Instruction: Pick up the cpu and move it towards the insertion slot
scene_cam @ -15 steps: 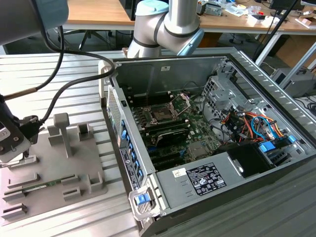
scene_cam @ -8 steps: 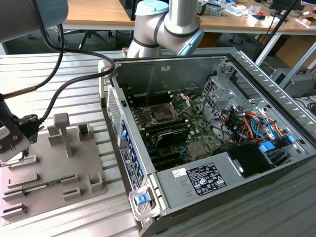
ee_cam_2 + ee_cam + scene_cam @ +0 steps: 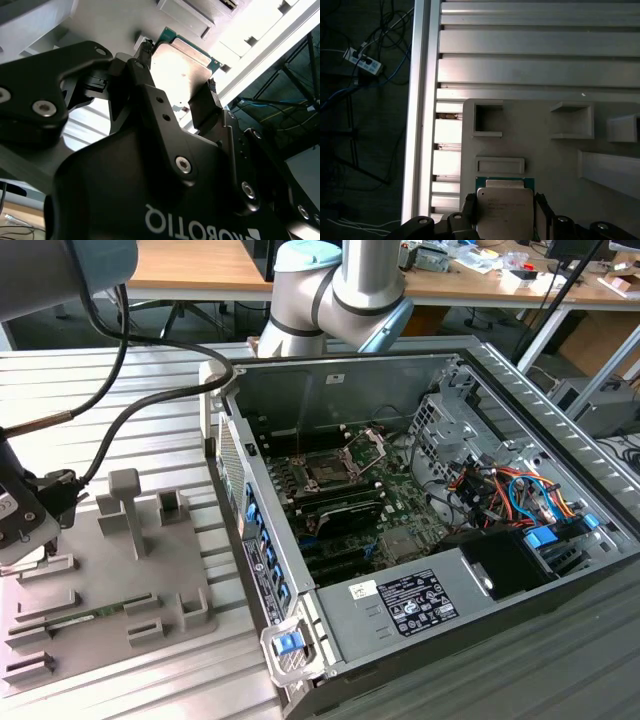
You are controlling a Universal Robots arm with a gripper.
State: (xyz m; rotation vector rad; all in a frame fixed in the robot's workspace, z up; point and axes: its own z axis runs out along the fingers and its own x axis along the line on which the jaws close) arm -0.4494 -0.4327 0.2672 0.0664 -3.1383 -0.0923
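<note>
The tool (image 3: 504,215) clamps the cpu (image 3: 504,206) by opposite edges (above the gray holder (image 3: 545,165)); keep the grip light and level.

Blown-out glare on cpu (image 3: 182,67), shadowed foreground.

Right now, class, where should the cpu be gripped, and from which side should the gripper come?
By two opposite thin edges, from straight above. The cpu is a thin flat square, metal top up, at the grey fixture plate, so only its edges offer a pinch. The gripper flanks it so, a finger on each edge.
</note>
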